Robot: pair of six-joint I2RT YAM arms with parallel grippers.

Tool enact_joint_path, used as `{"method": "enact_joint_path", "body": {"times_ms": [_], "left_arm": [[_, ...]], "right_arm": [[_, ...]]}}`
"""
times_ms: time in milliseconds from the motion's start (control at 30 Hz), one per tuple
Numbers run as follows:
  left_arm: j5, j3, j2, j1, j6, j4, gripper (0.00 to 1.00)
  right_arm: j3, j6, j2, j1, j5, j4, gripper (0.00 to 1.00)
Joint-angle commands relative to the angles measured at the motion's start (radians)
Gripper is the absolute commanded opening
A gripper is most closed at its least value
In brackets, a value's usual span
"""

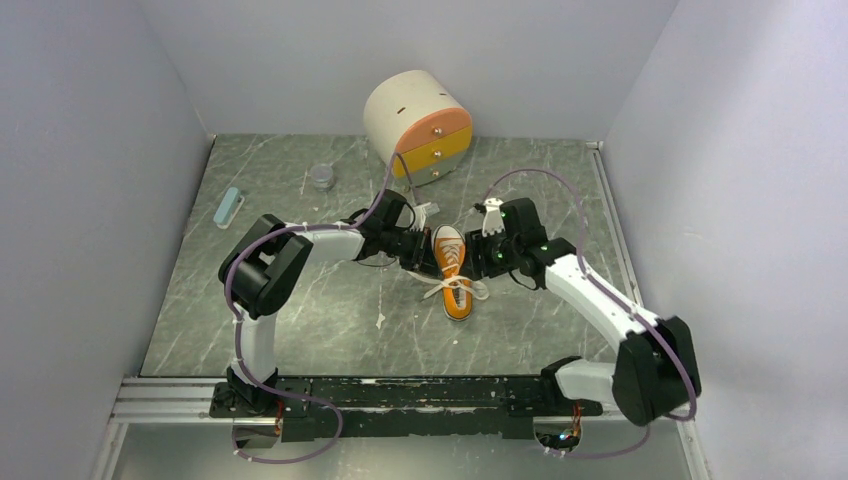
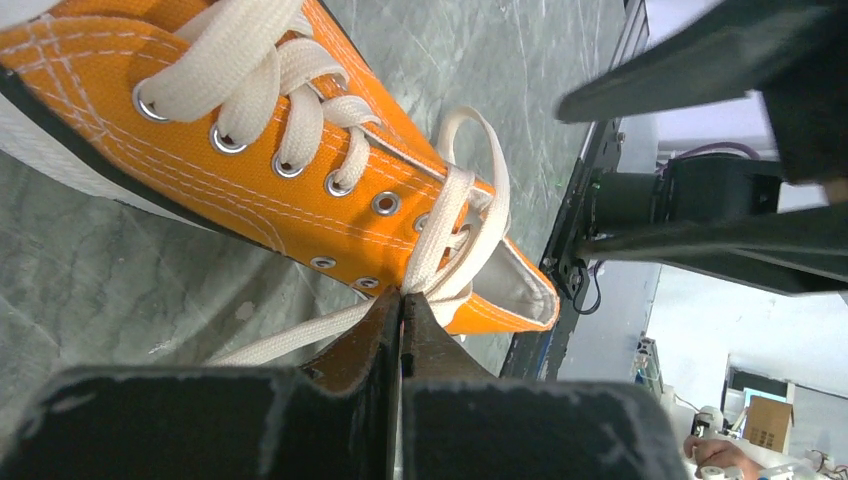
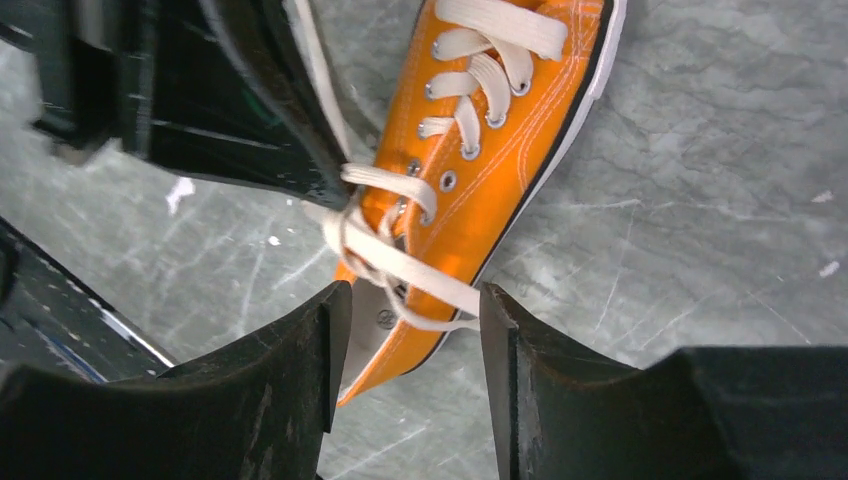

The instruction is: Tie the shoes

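Note:
The orange sneaker [image 1: 456,283] lies on the table between both grippers, its white laces [image 1: 452,290] loosely crossed near the heel opening. In the left wrist view the sneaker [image 2: 250,150] fills the top. My left gripper [image 2: 402,300] is shut, its tips pinching a white lace [image 2: 300,335] right beside the top eyelets. In the right wrist view my right gripper [image 3: 408,312] is open over the sneaker's [image 3: 500,150] heel end. A lace strand [image 3: 430,275] runs across the gap and touches the right fingertip [image 3: 497,320]. In the top view the left gripper [image 1: 424,263] and the right gripper [image 1: 489,262] flank the shoe.
A round cream drawer unit [image 1: 418,125] with orange and yellow drawers stands at the back. A small grey round object [image 1: 321,177] and a light blue object [image 1: 230,207] lie at the back left. Grey walls close in on three sides.

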State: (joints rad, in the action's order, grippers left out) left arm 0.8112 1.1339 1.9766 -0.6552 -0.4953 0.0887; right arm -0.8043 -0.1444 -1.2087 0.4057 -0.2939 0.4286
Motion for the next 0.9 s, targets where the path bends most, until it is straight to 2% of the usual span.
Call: {"method": "enact_joint_path", "body": {"times_ms": [0, 133, 300, 467, 600, 667, 767, 867], "left_arm": [[0.031, 0.012, -0.033, 0.007, 0.017, -0.012, 0.05], [0.031, 0.012, -0.037, 0.008, 0.015, -0.013, 0.05], [0.037, 0.008, -0.034, 0.008, 0.013, -0.008, 0.05], [0.040, 0.027, -0.024, 0.008, 0.013, -0.009, 0.05], [0.046, 0.041, -0.014, 0.008, 0.008, -0.005, 0.05], [0.050, 0.047, -0.008, 0.008, 0.009, -0.005, 0.05], [0.049, 0.056, -0.003, 0.008, 0.018, -0.015, 0.05], [0.051, 0.058, -0.001, 0.008, 0.017, -0.011, 0.05]], "right_arm": [[-0.006, 0.132, -0.101, -0.043, -0.129, -0.055, 0.54], [0.040, 0.092, -0.133, -0.094, -0.240, -0.146, 0.55], [0.045, 0.057, -0.191, -0.122, -0.307, -0.203, 0.54], [0.039, 0.043, -0.234, -0.123, -0.341, -0.200, 0.48], [0.058, 0.036, -0.223, -0.125, -0.326, -0.199, 0.48], [0.057, 0.035, -0.222, -0.131, -0.308, -0.189, 0.40], [0.040, 0.021, -0.216, -0.140, -0.279, -0.142, 0.22], [0.056, 0.005, -0.182, -0.147, -0.281, -0.123, 0.10]]}}
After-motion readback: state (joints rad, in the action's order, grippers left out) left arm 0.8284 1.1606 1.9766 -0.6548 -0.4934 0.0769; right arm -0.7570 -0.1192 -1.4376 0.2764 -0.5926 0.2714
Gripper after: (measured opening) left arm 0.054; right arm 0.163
